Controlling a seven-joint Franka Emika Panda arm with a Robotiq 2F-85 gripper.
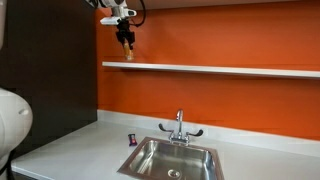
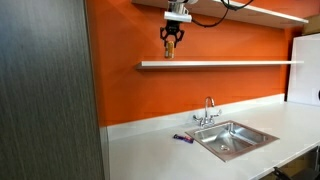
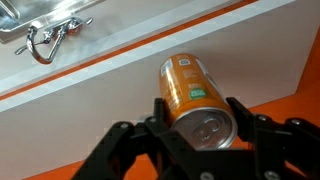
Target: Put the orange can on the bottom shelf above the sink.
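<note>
My gripper (image 3: 196, 112) is shut on the orange can (image 3: 188, 88), its silvery top facing the wrist camera. In both exterior views the gripper (image 1: 126, 42) (image 2: 168, 50) hangs high against the orange wall, the can (image 1: 127, 45) (image 2: 168, 48) between its fingers, just above the left end of the bottom shelf (image 1: 220, 69) (image 2: 230, 64). The shelf shows as a white board under the can in the wrist view (image 3: 120, 70). The sink (image 1: 172, 160) (image 2: 238, 138) with its chrome faucet (image 1: 180, 126) (image 2: 209, 111) lies far below; the faucet also shows in the wrist view (image 3: 45, 40).
A small dark red-purple object (image 1: 132, 137) (image 2: 184, 138) lies on the white counter (image 1: 90, 150) left of the sink. An upper shelf (image 2: 250, 12) runs above the bottom one. A dark panel (image 2: 45, 90) stands at the left.
</note>
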